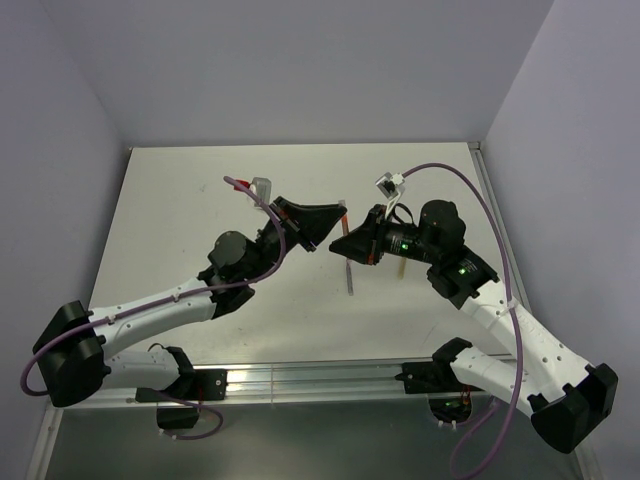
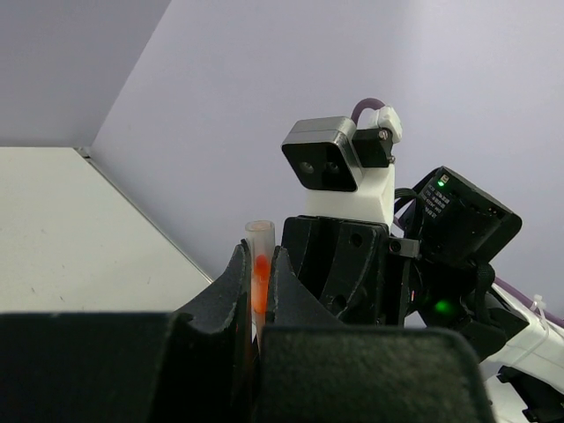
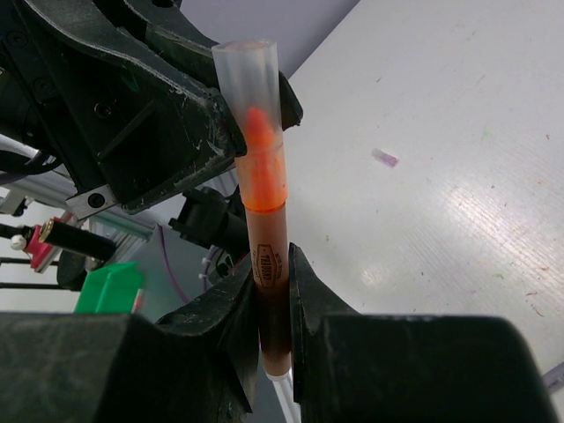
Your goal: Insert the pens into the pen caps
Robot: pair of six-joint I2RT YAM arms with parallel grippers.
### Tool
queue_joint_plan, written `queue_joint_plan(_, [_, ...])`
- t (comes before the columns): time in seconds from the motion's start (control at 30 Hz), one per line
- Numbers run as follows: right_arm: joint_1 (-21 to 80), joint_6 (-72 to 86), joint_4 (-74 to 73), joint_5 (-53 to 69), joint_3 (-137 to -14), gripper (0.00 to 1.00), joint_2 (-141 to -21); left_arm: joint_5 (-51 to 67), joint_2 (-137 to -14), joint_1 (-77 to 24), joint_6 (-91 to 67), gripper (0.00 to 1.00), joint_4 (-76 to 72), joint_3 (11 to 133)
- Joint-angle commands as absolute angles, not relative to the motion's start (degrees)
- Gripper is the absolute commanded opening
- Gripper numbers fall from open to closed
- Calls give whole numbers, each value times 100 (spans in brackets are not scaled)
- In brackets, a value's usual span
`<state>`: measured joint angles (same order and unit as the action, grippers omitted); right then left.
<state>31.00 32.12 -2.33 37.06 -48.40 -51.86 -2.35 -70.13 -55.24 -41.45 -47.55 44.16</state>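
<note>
Orange pen (image 3: pixel 267 238) tip sits inside its cap (image 3: pixel 249 79), midair. Left gripper (image 2: pixel 261 257) pinches cap, right gripper (image 3: pixel 269 269) clamps pen. Dark pen (image 1: pixel 350 278) at desk (image 1: pixel 190 200) middle and lilac cap (image 3: pixel 385 158) not yet paired.

orange pen (image 3: pixel 270 264) upright, tip inside translucent cap (image 3: pixel 250 75), lilac cap (image 3: pixel 385 158) lying apart

A white, faintly scuffed table (image 1: pixel 200 200) stands enclosed by pale lilac-grey walls (image 1: pixel 300 70), a silver metal rail (image 1: pixel 310 375) running along its near edge, a green block (image 3: pixel 106 295) nearby.
</note>
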Motion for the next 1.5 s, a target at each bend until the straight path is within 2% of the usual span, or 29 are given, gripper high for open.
queue_joint_plan(0.0, [2821, 3445, 1230, 2786, -5115, 0, -5036, 1002, -7225, -6064, -4175, 0, -3770, 4061])
queue_joint_plan(1.47, [2575, 3401, 1187, 2584, -5124, 0, -5054, 809, -7497, -6785, -4711, 0, -4210, 3683])
